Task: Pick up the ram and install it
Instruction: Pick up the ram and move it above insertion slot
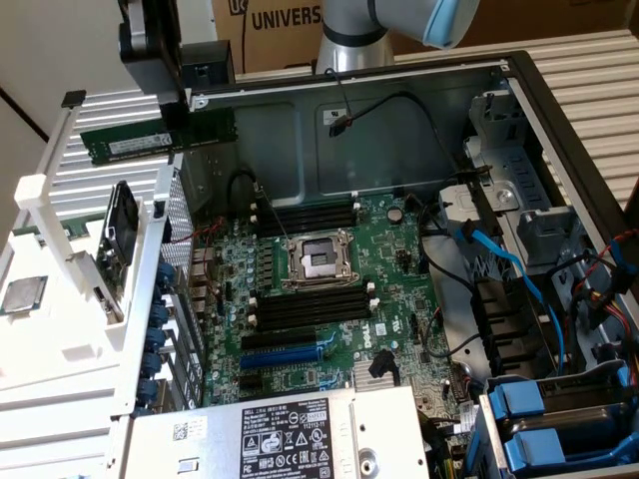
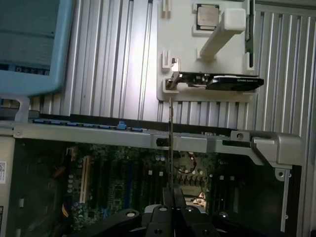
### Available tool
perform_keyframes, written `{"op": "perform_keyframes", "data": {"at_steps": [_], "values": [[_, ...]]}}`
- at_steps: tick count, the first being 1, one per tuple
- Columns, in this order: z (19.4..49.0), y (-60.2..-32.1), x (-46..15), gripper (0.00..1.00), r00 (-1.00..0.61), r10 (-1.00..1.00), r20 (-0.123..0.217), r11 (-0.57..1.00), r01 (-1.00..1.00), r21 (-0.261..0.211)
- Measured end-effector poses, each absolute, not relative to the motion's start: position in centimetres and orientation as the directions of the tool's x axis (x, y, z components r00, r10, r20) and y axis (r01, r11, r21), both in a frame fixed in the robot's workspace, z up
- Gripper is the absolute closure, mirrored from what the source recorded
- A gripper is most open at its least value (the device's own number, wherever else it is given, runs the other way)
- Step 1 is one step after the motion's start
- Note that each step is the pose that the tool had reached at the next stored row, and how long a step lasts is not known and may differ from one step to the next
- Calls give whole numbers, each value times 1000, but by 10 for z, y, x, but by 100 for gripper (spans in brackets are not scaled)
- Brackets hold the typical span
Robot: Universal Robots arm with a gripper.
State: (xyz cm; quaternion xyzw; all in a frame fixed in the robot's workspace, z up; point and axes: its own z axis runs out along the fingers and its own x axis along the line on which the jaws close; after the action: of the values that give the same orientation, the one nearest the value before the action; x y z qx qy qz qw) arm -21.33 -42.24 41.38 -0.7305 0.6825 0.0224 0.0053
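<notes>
Your gripper (image 2: 170, 206) has its jaws drawn almost together, pinching the ram (image 1: 135, 145) by its two flat faces. In the wrist view you see the stick edge-on, a thin line running straight out from between the fingers. That hold looks chosen to leave its long edges free, which a slot would need.

The ram hangs level above the rim of the open computer case (image 1: 519, 75), at the corner nearest the white tray (image 1: 60, 329). It is up off the motherboard (image 1: 329, 329) on the case floor and well apart from the black memory slots (image 1: 305, 215) that lie either side of the processor socket (image 1: 319, 261) in the middle of the case. Outside the case, the tray carries a graphics card (image 1: 118, 235) and a loose processor chip (image 1: 22, 296), each in its own holder.

You cannot see where the fingertips meet the stick in the exterior view, since the gripper body covers them. The stick's end toward the case blends into the dark rim. Inside the case the wrist view is dim, but you can still pick out the memory slots
</notes>
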Motion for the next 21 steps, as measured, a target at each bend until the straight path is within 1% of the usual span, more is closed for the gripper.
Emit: {"op": "perform_keyframes", "data": {"at_steps": [9,14,16,21], "values": [[414,-421,-181,88,67,-997,-38,-68,-997,23],[414,-418,-169,88,65,-998,-25,-65,-998,24],[414,-415,-158,88,64,-998,-12,-64,-998,25],[414,-412,-141,88,63,-998,-10,-63,-998,25]]}}
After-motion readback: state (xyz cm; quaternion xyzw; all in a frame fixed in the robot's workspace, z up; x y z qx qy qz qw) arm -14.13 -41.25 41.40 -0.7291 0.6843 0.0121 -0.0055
